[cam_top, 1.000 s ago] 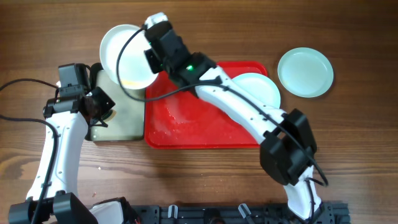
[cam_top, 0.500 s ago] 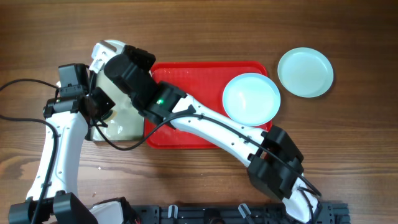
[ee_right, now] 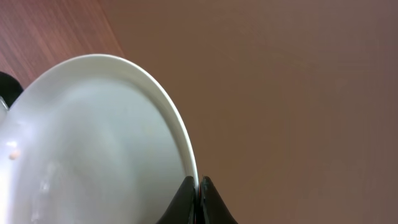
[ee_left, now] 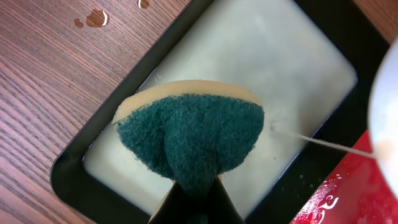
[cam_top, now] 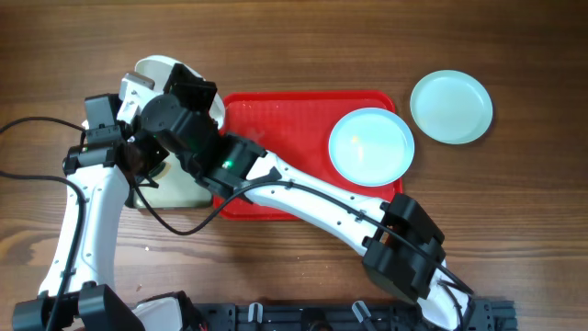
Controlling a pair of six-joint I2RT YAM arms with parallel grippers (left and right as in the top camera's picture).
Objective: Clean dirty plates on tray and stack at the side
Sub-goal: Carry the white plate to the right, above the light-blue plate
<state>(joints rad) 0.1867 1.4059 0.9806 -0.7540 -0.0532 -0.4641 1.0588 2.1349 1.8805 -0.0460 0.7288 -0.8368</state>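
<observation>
White arm links (cam_top: 87,221), black joints (cam_top: 404,248), black cables (cam_top: 28,124), green light (cam_top: 227,164) on right arm (cam_top: 312,198), black left end effector (ee_left: 189,186).

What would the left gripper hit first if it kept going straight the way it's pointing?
Probably the pale inside of the small black tray: the left gripper holds a green sponge aimed at it, though the gap is hard to judge.

Your clearest way in is over the tray's (cam_top: 303,108) far middle strip, which is bare. The right arm (cam_top: 312,195) slants across its near-left half and bars it. A blue plate (cam_top: 371,147) fills the tray's right end; another plate (cam_top: 450,107) lies on the bench (cam_top: 514,230) just past the far-right corner. Left of the tray, the white plate (cam_top: 152,72), sponge (ee_left: 189,134) and left arm (cam_top: 92,211) crowd the black-rimmed tray (cam_top: 175,191).
</observation>
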